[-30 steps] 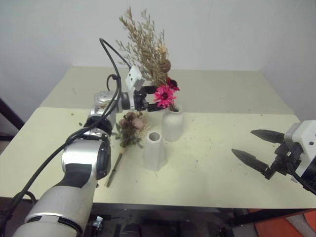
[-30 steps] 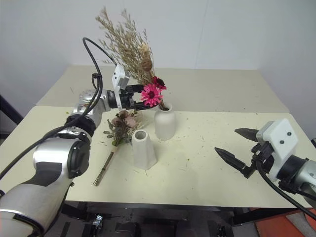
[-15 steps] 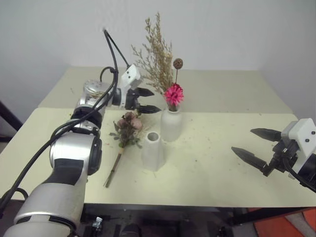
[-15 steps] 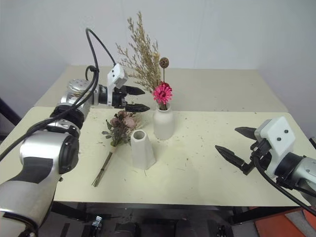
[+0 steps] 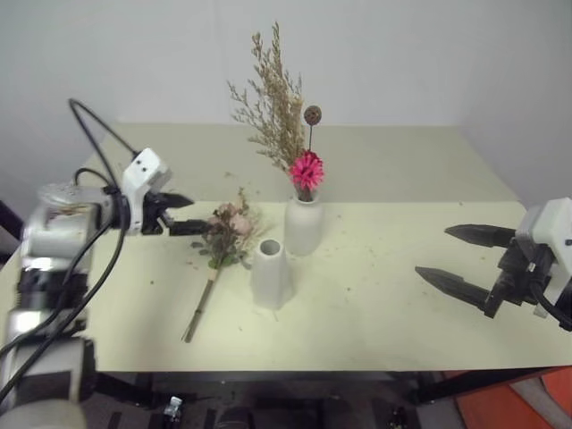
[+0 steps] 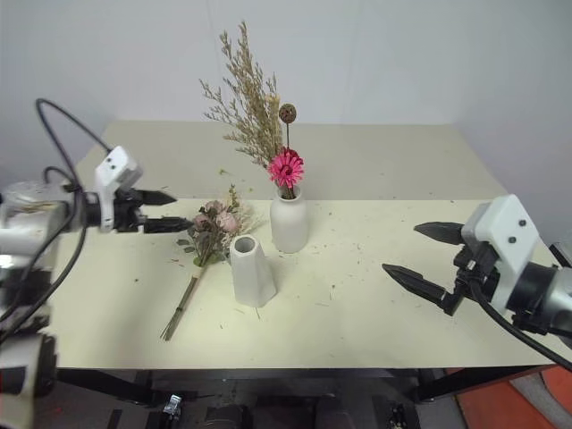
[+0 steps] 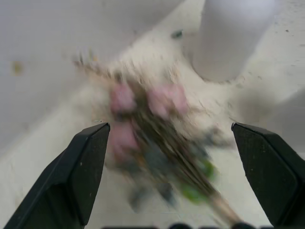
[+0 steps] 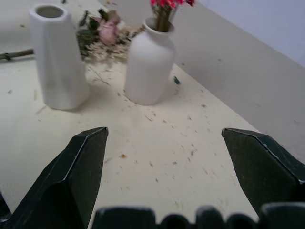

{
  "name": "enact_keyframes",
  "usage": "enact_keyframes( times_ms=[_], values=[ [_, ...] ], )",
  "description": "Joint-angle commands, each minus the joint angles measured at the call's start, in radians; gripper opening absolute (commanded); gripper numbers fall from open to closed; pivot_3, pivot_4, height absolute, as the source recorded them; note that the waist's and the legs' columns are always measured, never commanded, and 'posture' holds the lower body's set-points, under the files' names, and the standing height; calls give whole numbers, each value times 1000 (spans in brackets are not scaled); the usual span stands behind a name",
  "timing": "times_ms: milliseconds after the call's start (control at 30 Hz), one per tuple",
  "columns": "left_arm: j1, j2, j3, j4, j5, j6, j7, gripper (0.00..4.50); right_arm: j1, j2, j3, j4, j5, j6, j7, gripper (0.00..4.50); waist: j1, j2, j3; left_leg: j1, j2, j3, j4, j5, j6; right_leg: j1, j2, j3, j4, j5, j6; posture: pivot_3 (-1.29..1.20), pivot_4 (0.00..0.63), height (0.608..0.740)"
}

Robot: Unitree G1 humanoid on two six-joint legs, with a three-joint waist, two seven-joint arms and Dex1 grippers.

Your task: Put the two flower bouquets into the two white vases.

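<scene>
The tan grass bouquet [image 5: 284,116] with a magenta flower and a brown seed ball stands in the rounded white vase [image 5: 304,227]. In front of it the slimmer tapered vase [image 5: 271,274] stands empty. The pale pink rose bouquet [image 5: 225,239] lies flat on the table just left of the vases, its stems pointing toward the front edge. My left gripper [image 5: 185,214] hovers open left of the rose heads, fingertips aimed at them; the roses [image 7: 147,124] lie between its fingers in its wrist view. My right gripper [image 5: 465,257] hangs open and empty over the table's right side.
Two cream tables [image 5: 393,295] stand pushed together with a seam behind the vases. Dried plant crumbs are scattered around the vases. A white wall rises behind, and the table's front edge runs close below the rose stems.
My left gripper let go of the grass bouquet, which now stands in the rounded vase, and drew back to the left. It now points at the roses. The right gripper stayed in place.
</scene>
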Motion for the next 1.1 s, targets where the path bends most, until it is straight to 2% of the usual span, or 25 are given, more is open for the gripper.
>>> enact_keyframes(
  times_ms=[33,133,200,367,467,567,800,933,1100],
  values=[
    [52,62,77,-213,-118,327,52,4468,-48,-32,41,10,11,-16,32,4500,8,0,0,1,0,0,0,0,0,0,0,0,0,0,0,0,150,740],
    [99,119,104,-220,-201,489,59,4468,-93,-69,85,-1,29,-27,94,4500,11,0,0,2,0,0,0,0,0,0,1,0,0,-1,-1,0,150,740],
    [110,135,99,-176,-250,535,68,4468,-108,-88,108,-15,20,-44,127,4500,11,0,0,3,1,1,-1,0,0,0,1,0,1,-1,-2,0,150,740],
    [94,99,65,-19,-325,544,114,4468,-172,-97,173,-41,14,-54,121,4500,13,0,0,2,1,1,-1,0,0,0,1,0,0,-1,-2,0,150,740],
    [33,60,25,108,-346,523,134,4468,-182,-77,196,-63,14,-50,100,4500,19,0,0,2,1,0,-1,0,0,0,1,-1,0,-1,-2,0,150,740],
    [-40,42,-37,223,-357,492,134,4468,-164,-52,208,-93,7,-51,76,4500,22,-1,-1,1,1,0,-1,0,0,-1,1,-1,0,-1,-2,0,150,740],
    [-193,25,-290,450,-306,340,57,4468,-128,11,225,-171,5,-46,-12,4500,17,-1,-1,0,0,0,-1,0,0,-1,0,0,-1,-1,-2,0,150,740],
    [-265,3,-422,494,-263,285,14,4468,-109,35,231,-198,0,-41,-60,4500,18,-1,-1,0,0,0,-1,0,0,-1,1,0,-1,-1,-2,0,150,740],
    [-343,-38,-519,527,-213,274,13,4468,-81,47,219,-216,1,-40,-92,4500,18,-1,-1,-2,0,0,-1,0,0,-2,0,0,-1,-1,-2,0,150,740]
  ],
)
